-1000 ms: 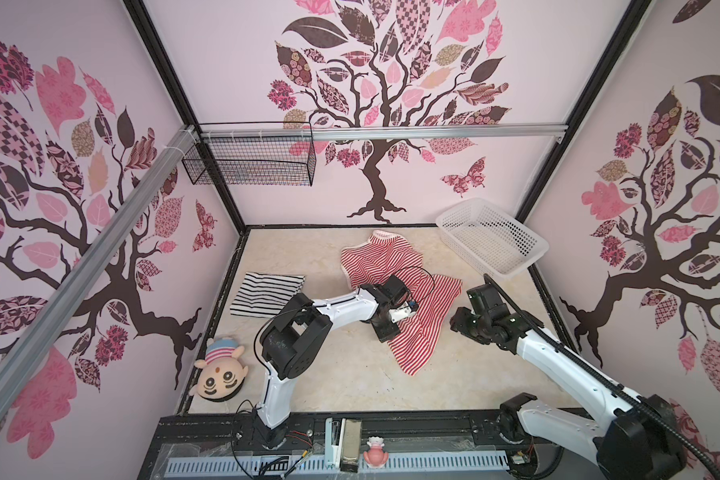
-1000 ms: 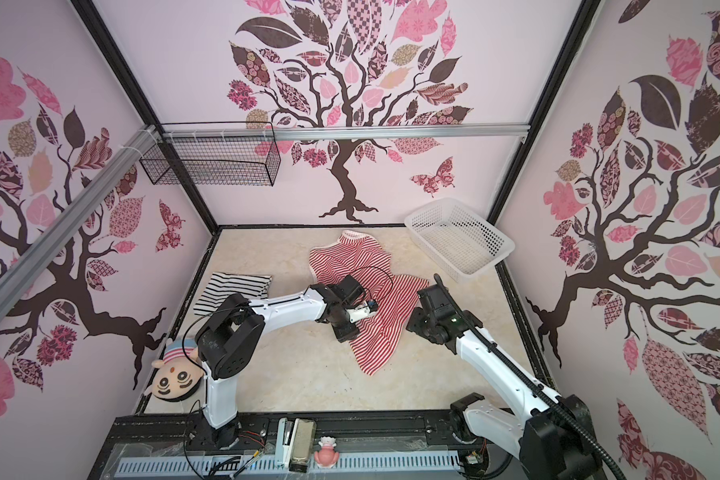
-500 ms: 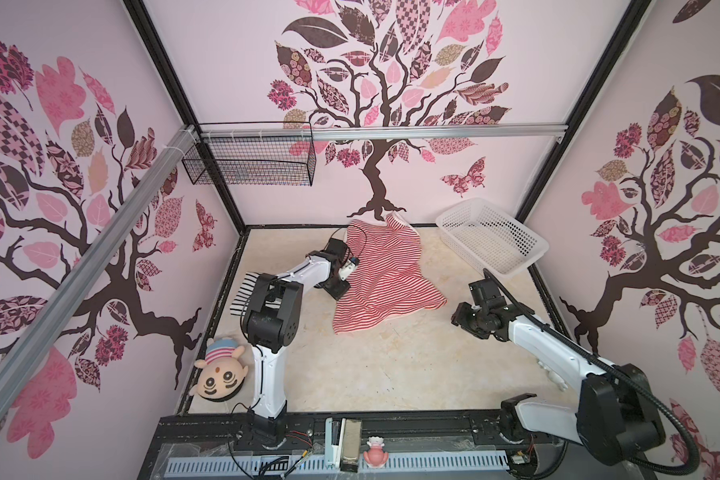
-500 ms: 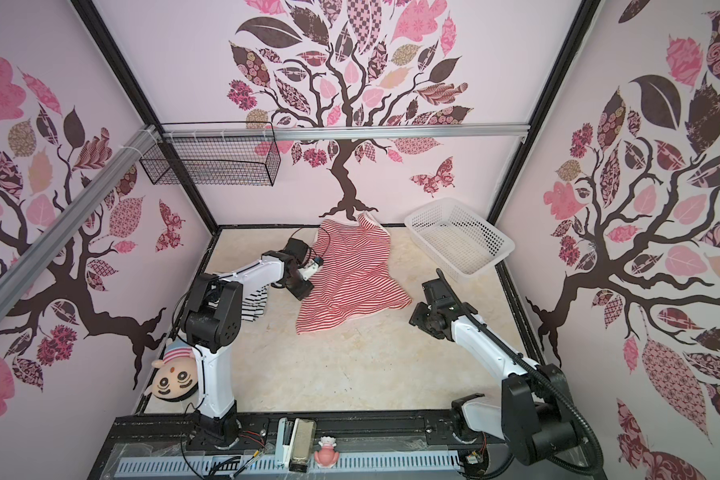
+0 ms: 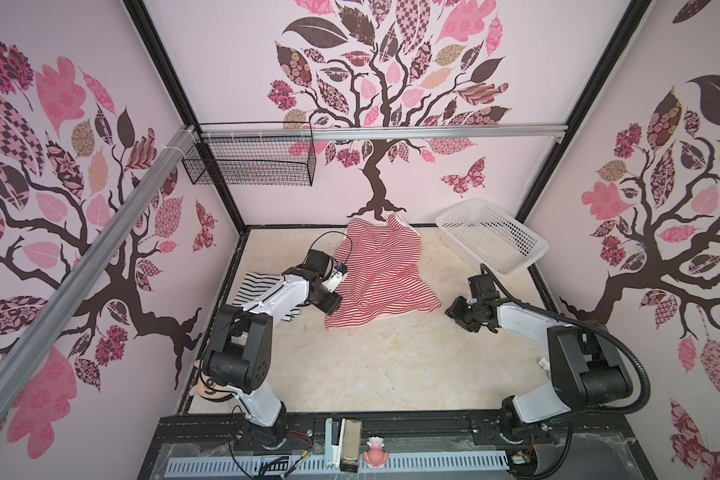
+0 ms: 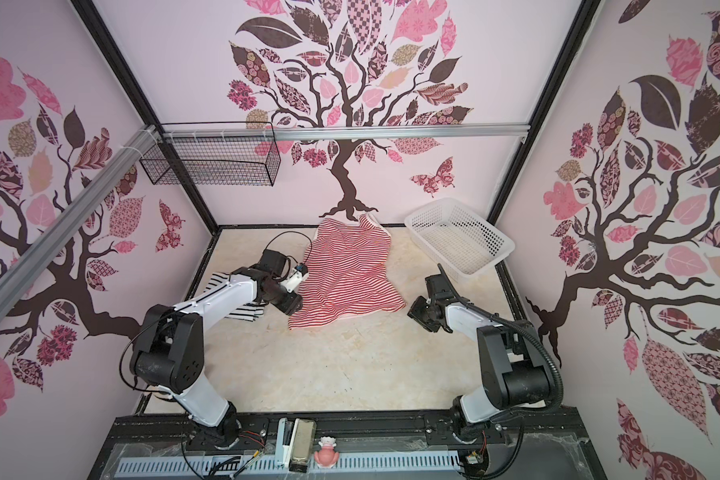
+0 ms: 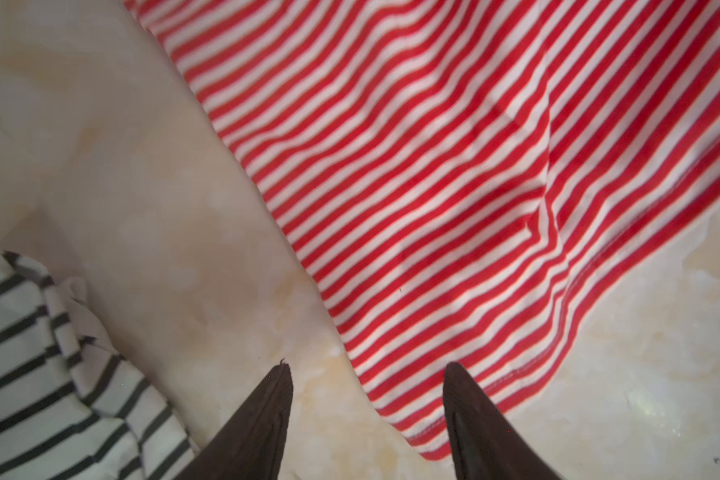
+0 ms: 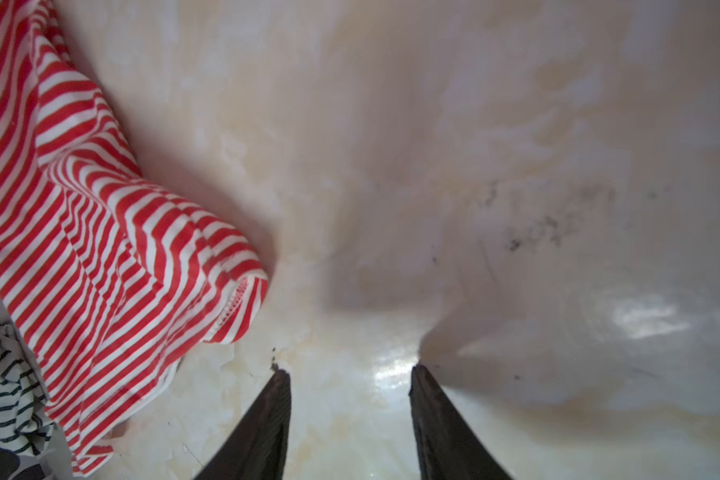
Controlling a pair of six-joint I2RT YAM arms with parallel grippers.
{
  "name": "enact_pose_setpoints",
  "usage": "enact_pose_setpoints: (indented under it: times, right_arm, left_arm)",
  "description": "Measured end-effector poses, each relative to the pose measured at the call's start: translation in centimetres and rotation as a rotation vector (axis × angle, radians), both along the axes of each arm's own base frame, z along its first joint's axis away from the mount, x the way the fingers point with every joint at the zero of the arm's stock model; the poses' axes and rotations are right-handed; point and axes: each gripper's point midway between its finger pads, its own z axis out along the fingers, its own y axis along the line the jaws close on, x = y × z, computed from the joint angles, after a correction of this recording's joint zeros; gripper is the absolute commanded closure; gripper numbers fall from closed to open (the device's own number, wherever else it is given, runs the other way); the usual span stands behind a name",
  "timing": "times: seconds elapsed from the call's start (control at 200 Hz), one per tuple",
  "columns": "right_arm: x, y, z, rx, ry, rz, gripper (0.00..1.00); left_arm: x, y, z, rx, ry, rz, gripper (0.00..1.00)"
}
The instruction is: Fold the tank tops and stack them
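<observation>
Left fingers released, empty, red-and-white tank top hem just beyond their tips; right fingers parted, empty, top alongside

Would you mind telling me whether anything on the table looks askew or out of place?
The red-and-white tank top lies rumpled and crooked, its far edge riding up the back wall. The white basket sits skewed in the far right corner. Nothing looks damaged.

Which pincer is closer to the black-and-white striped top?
Left. The left pincer hovers in the gap between the black-and-white top and the red-and-white top. The right pincer is beyond the red-and-white top's opposite side, much farther away.
</observation>
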Motion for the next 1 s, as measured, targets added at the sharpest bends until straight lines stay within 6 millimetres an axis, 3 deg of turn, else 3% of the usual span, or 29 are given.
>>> enact_pose_setpoints:
  times: [0.165, 0.49, 0.705, 1.0]
  right_arm:
    - [2.5, 0.5, -0.1, 0.079, -0.006, 0.000, 0.58]
    - [8.0, 1.8, -0.3, 0.115, -0.009, 0.029, 0.68]
    - [7.5, 2.5, -0.5, 0.096, -0.002, 0.081, 0.73]
    - [5.3, 4.6, -0.5, 0.103, 0.010, 0.152, 0.72]
  left_arm:
    - [-2.1, 1.2, -1.5, -0.013, 0.061, 0.039, 0.38]
    - [-2.0, 3.8, -0.6, -0.065, 0.051, 0.139, 0.38]
    - [-2.8, 3.9, -1.0, -0.061, 0.066, 0.139, 0.38]
    - [-3.0, 4.0, -1.2, -0.058, 0.071, 0.144, 0.38]
